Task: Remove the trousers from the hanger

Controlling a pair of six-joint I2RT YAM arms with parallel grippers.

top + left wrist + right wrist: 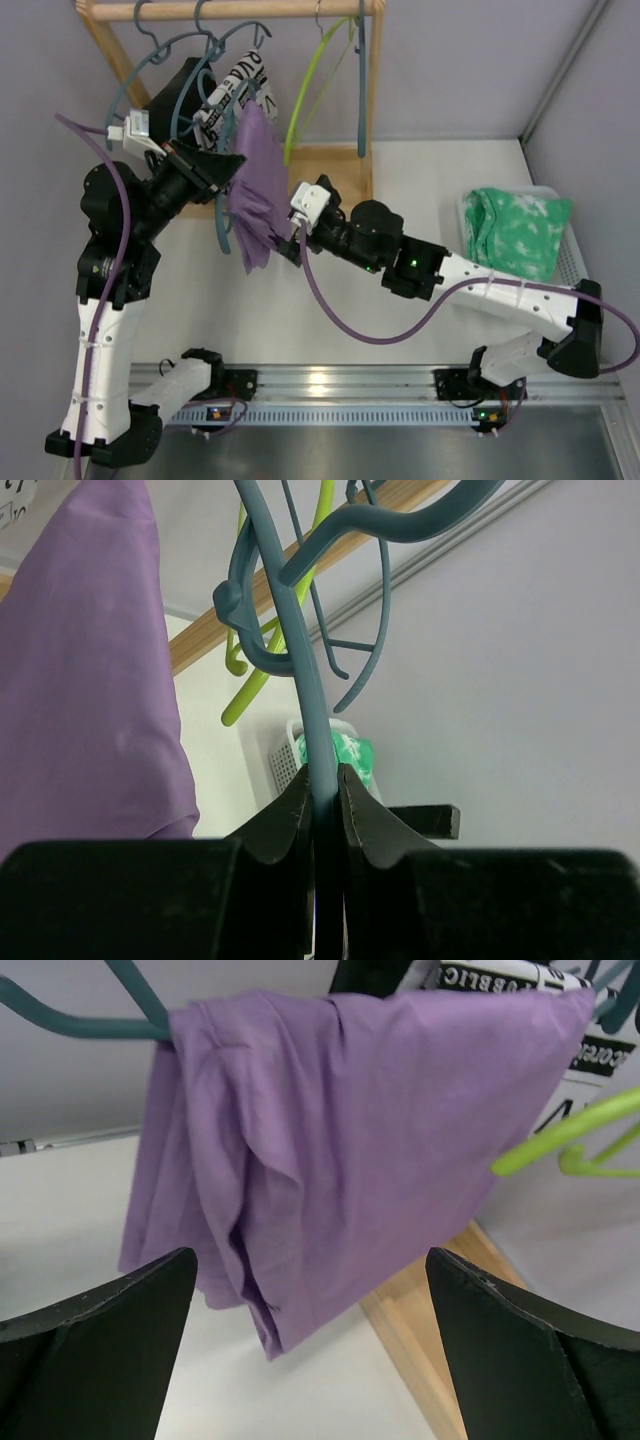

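The purple trousers [255,190] hang folded over a blue-grey hanger [222,228], pulled off the wooden rack [235,9]. My left gripper [228,172] is shut on that hanger's thin rod [318,750], with the purple cloth [90,680] just to its right. My right gripper [283,235] is open and empty, and its jaws stand wide apart just in front of the trousers' lower part [300,1140]. The white printed trousers [235,85] and the black trousers [183,92] hang on blue-grey hangers on the rack behind; the printed ones also show in the right wrist view [500,975].
A bare lime-green hanger [305,95] hangs on the rack to the right of the trousers. The rack's wooden base [440,1340] lies under the purple cloth. A white basket [565,255] at the right holds a green-and-white mottled cloth [515,230].
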